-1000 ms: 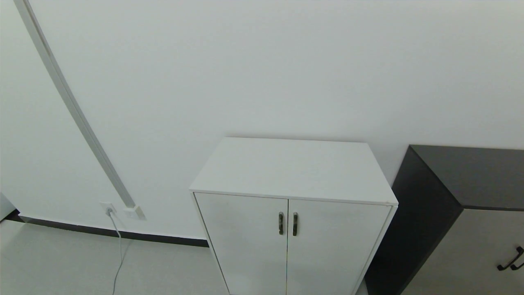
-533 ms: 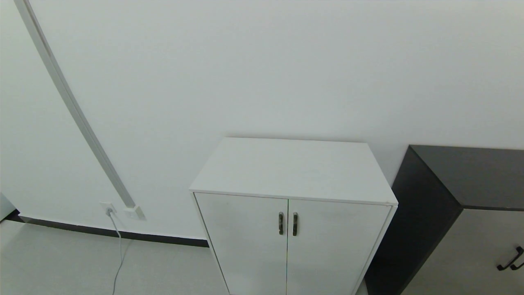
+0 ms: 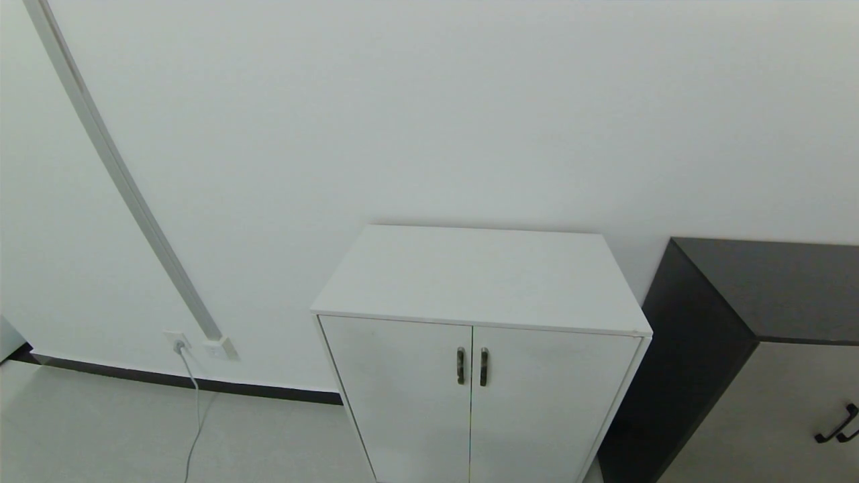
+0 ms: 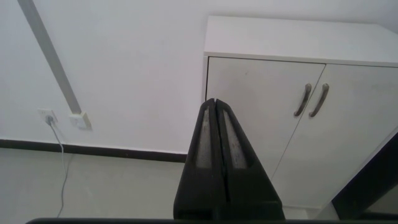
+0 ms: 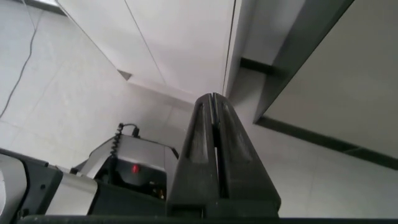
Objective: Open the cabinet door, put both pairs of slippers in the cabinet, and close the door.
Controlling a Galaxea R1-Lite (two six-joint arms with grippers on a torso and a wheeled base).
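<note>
A white two-door cabinet (image 3: 480, 295) stands against the wall, both doors closed, with two dark handles (image 3: 472, 366) side by side at the middle seam. The left wrist view has the same cabinet (image 4: 298, 99) and its handles (image 4: 312, 100) ahead of my left gripper (image 4: 214, 106), which is shut with nothing held. My right gripper (image 5: 213, 99) is shut too and empty, pointing down towards the floor by the cabinet's bottom corner (image 5: 227, 68).
A dark cabinet (image 3: 751, 335) with black handles (image 3: 837, 425) stands a small gap away from the white one's right side. On the left, a wall conduit (image 3: 114, 168) leads down to a socket (image 3: 177, 342) with a grey cable (image 3: 194, 416) trailing over the grey floor.
</note>
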